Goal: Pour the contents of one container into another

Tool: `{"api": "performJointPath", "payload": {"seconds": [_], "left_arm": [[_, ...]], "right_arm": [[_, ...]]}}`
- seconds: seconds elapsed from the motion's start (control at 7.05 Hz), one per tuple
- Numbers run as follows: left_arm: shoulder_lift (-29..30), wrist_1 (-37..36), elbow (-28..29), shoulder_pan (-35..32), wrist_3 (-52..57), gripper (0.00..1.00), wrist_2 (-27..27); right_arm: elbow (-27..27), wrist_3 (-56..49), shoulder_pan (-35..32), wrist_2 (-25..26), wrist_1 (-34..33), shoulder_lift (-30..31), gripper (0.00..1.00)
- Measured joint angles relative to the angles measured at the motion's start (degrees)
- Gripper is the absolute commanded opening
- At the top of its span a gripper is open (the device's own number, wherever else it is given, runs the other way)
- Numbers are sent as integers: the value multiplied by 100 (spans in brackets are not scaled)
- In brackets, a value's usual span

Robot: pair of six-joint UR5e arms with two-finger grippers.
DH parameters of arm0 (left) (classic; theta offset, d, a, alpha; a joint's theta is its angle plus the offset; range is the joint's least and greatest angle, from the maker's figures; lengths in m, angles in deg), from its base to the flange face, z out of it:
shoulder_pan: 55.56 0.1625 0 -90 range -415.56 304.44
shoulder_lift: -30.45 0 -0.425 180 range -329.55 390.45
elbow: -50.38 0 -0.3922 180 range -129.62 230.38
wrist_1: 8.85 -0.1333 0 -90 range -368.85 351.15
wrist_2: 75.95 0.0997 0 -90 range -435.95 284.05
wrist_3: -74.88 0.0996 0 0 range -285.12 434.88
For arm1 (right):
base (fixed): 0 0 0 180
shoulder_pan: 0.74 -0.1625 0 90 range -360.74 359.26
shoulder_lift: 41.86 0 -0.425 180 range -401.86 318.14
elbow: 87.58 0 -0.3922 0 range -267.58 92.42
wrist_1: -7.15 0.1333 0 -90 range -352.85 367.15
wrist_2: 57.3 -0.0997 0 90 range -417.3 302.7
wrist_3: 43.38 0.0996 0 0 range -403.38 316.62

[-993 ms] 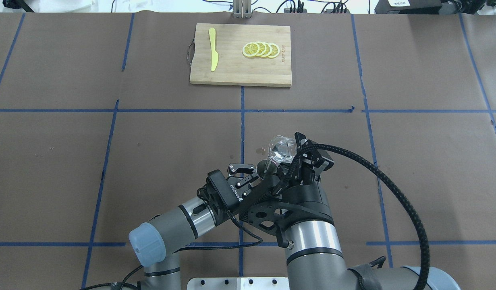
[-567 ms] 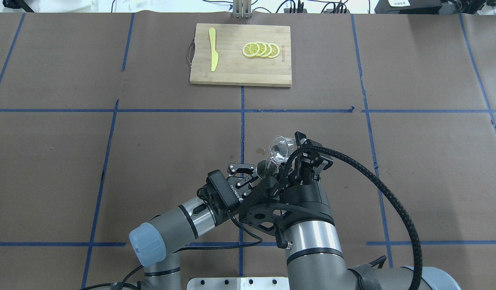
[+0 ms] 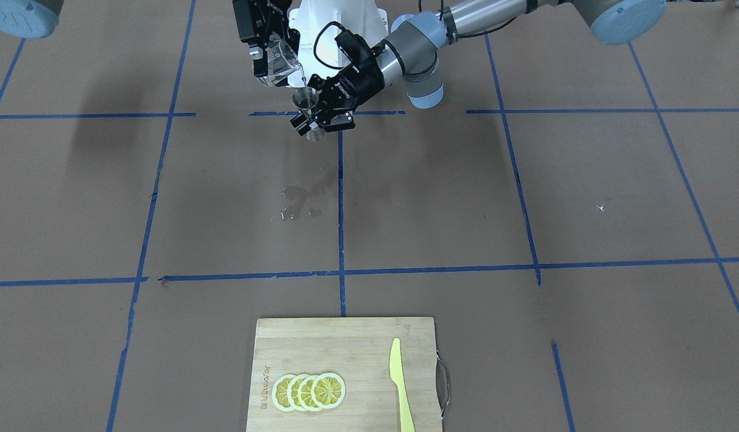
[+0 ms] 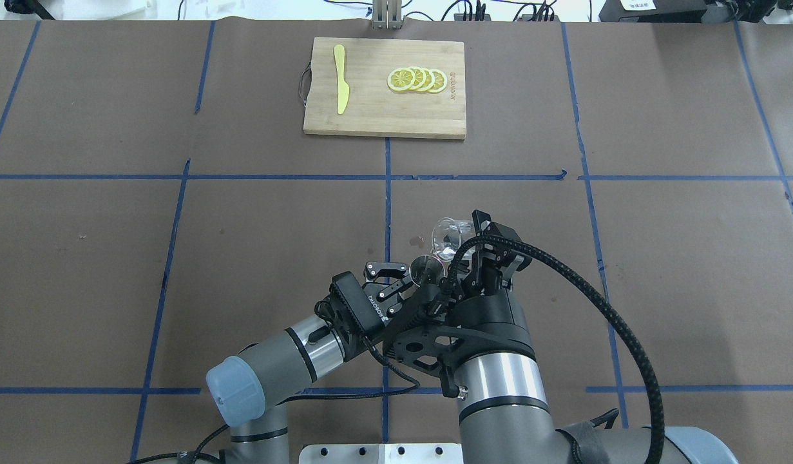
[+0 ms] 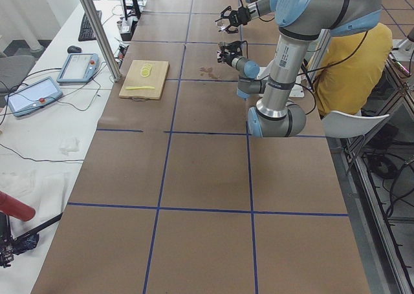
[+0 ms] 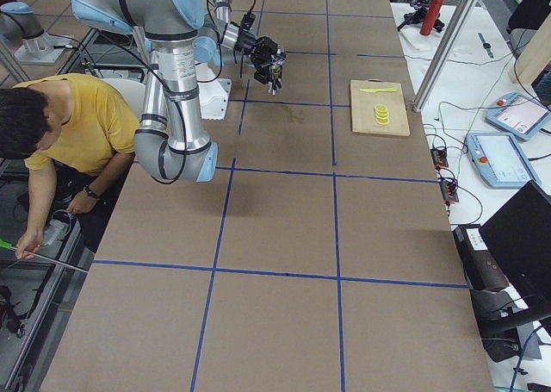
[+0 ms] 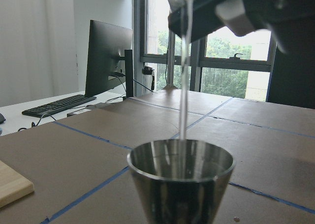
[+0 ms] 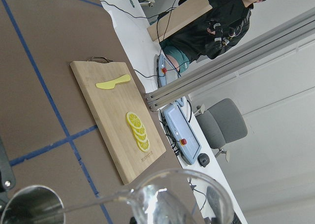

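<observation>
My right gripper (image 4: 475, 243) is shut on the clear glass measuring cup (image 4: 448, 236), which is tilted with its spout down over the steel jigger (image 4: 424, 268). My left gripper (image 4: 402, 281) is shut on the jigger and holds it upright above the table. In the front view the cup (image 3: 279, 62) hangs just above and beside the jigger (image 3: 305, 99). The left wrist view shows a thin stream of water (image 7: 184, 86) falling into the jigger's open cone (image 7: 181, 177). The right wrist view has the cup's rim (image 8: 177, 192) and the jigger's mouth (image 8: 32, 204) side by side.
A wet patch (image 3: 300, 201) marks the brown paper under the grippers. A bamboo cutting board (image 4: 370, 113) at the table's far side carries lemon slices (image 4: 417, 79) and a yellow knife (image 4: 340, 78). A person in yellow (image 6: 77, 125) sits behind the robot.
My right wrist has rolled a little further, tipping the glass cup more steeply toward the jigger, and its cable has swung along. The left arm and jigger have stayed put.
</observation>
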Motion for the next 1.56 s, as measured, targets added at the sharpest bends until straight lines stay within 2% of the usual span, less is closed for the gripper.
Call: {"api": "performJointPath", "payload": {"seconds": [1.56], "left_arm": [[-9,-7,-24,51,0,0,44]], "right_arm": [[55,-4,58,83,-81,16,0]]}}
